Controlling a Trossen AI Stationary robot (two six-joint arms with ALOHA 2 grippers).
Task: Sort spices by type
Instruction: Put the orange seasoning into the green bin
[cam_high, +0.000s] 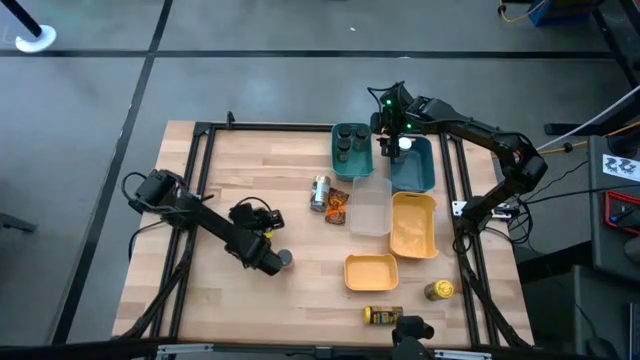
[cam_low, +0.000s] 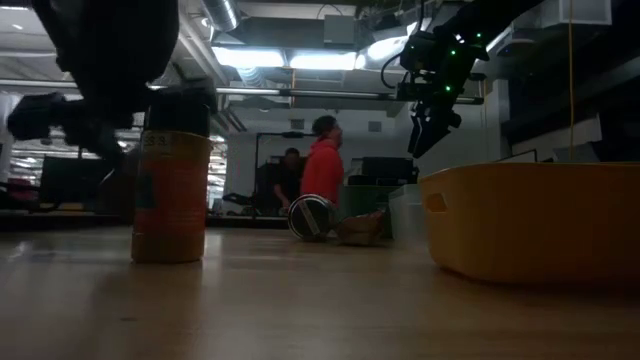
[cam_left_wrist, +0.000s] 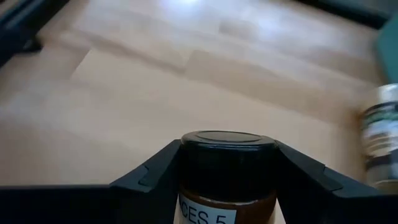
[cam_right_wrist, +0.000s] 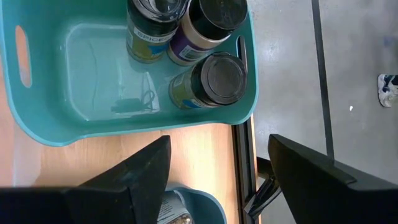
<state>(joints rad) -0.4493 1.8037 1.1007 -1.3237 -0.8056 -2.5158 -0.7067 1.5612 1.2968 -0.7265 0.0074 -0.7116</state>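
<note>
A spice jar with a dark lid (cam_left_wrist: 221, 146) and an orange label (cam_low: 170, 195) stands upright on the table at my left gripper (cam_high: 278, 259), whose fingers sit on either side of it. My right gripper (cam_right_wrist: 217, 168) is open and empty above the gap between two teal bins (cam_high: 390, 140). The left teal bin (cam_right_wrist: 74, 118) holds three dark-lidded jars (cam_right_wrist: 214, 78). The right teal bin (cam_high: 415, 170) holds one jar (cam_right_wrist: 171, 210). A jar (cam_high: 320, 192) lies on its side beside an orange-brown packet (cam_high: 337, 208). Two more jars (cam_high: 438, 290) (cam_high: 382, 315) sit near the table's near edge. My left gripper holds the spice jar at its dark lid (cam_left_wrist: 186, 152), pinched between the two fingers (cam_left_wrist: 155, 171), one on each side. The fingers come at a slant from the table's left. The jar stands upright with its base on the table (cam_low: 165, 255).
A clear bin (cam_high: 371, 205) and two yellow bins (cam_high: 414, 225) (cam_high: 371, 271) stand right of centre. The near yellow bin fills the low view's right (cam_low: 540, 220). Bare wood lies across the table's left half (cam_high: 250, 170). People stand in the room beyond (cam_low: 322, 165).
</note>
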